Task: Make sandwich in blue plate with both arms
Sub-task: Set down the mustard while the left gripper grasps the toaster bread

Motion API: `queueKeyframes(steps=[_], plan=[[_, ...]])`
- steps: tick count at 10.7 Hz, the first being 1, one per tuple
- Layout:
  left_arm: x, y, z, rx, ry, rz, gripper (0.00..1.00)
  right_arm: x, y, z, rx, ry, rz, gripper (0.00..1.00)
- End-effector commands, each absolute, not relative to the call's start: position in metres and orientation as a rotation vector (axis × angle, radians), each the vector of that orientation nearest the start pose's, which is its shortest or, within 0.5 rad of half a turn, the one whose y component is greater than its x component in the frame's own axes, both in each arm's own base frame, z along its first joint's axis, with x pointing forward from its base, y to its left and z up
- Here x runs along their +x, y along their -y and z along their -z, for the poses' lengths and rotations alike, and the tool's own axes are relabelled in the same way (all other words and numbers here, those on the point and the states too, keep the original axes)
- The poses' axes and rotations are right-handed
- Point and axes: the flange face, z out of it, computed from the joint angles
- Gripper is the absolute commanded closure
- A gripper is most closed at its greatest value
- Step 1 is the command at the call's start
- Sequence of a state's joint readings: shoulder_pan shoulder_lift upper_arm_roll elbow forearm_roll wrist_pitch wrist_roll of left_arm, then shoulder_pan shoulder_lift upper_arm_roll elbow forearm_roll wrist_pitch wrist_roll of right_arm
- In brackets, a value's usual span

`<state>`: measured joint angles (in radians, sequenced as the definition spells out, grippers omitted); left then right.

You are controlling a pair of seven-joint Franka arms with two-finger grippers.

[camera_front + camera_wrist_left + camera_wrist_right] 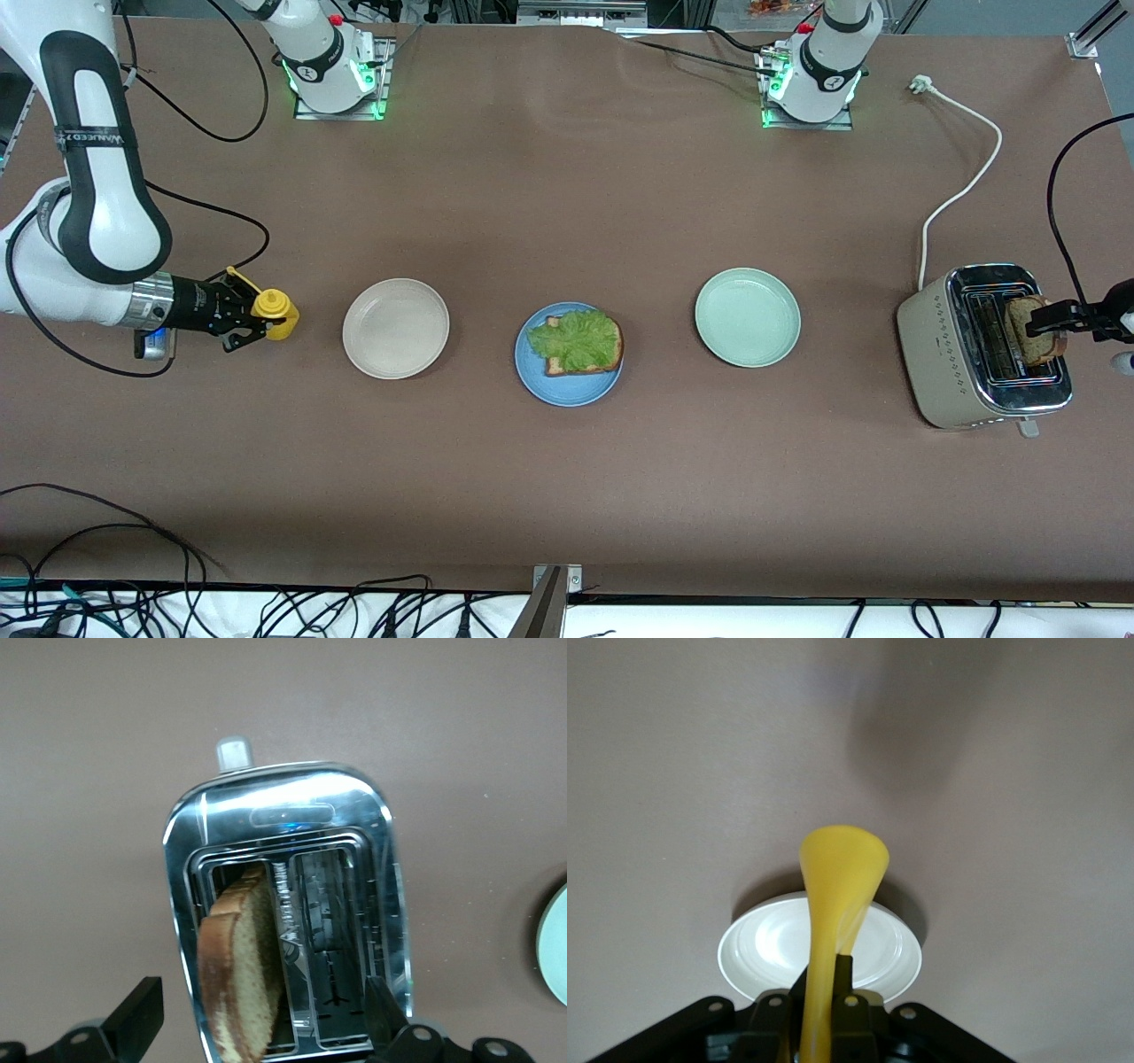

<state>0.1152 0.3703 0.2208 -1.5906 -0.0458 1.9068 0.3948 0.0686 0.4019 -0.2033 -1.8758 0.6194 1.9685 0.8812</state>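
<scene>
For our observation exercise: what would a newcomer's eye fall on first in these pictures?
Probably the blue plate mid-table, holding bread topped with green lettuce, between a beige plate and a green plate. Next, the toaster at the left arm's end, the open left gripper above its slice. The right gripper grips a yellow piece.

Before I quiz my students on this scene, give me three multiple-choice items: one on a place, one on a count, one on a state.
1. Where is the lettuce?
A. on the bread on the blue plate
B. on the green plate
C. in the toaster

2. How many plates are on the table?
A. two
B. three
C. four

3. How is the right gripper?
A. open, empty
B. shut on a yellow bottle
C. shut on bread

Answers: 1 A, lettuce covers the slice there. 2 B, beige, blue, green. 3 B, its fingers pinch the bottle.
</scene>
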Motion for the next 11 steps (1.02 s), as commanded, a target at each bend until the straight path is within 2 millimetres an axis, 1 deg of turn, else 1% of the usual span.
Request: queueKeyframes(steps=[1, 2, 3, 4, 5, 6, 7, 8, 9, 10, 11], plan=[[0.628, -0.223, -0.399, -3.160, -0.111, -0.079, 0.00, 0.595, 0.046, -0.254, -2.016, -1.745, -0.682, 1.00], [0.628, -0.224, -0.396, -3.160, -0.108, -0.084, 0.00, 0.593, 0.047, -0.238, -1.969, -1.764, -0.713, 1.00], [0.628, -0.225, -0.390, -3.163, -0.102, -0.100, 0.00, 0.594, 0.051, -0.229, -1.914, -1.764, -0.725, 1.00], [0.629, -0.225, -0.386, -3.165, -0.101, -0.106, 0.02, 0.590, 0.066, -0.221, -1.884, -1.735, -0.726, 1.00], [0.628, -0.226, -0.385, -3.166, -0.096, -0.111, 0.12, 0.587, 0.070, -0.214, -1.886, -1.715, -0.741, 1.00], [0.627, -0.226, -0.383, -3.173, -0.090, -0.114, 0.36, 0.585, 0.076, -0.211, -1.872, -1.725, -0.748, 1.00], [0.627, -0.226, -0.383, -3.178, -0.082, -0.113, 0.55, 0.585, 0.080, -0.210, -1.850, -1.735, -0.750, 1.00], [0.627, -0.225, -0.383, -3.179, -0.080, -0.118, 0.71, 0.587, 0.078, -0.212, -1.816, -1.736, -0.749, 1.00], [0.626, -0.225, -0.383, -3.181, -0.070, -0.125, 0.81, 0.587, 0.078, -0.214, -1.802, -1.747, -0.754, 1.00], [0.626, -0.225, -0.382, -3.181, -0.068, -0.127, 0.92, 0.587, 0.073, -0.218, -1.791, -1.750, -0.781, 1.00], [0.626, -0.224, -0.382, -3.182, -0.068, -0.129, 0.99, 0.588, 0.073, -0.221, -1.774, -1.760, -0.781, 1.00]])
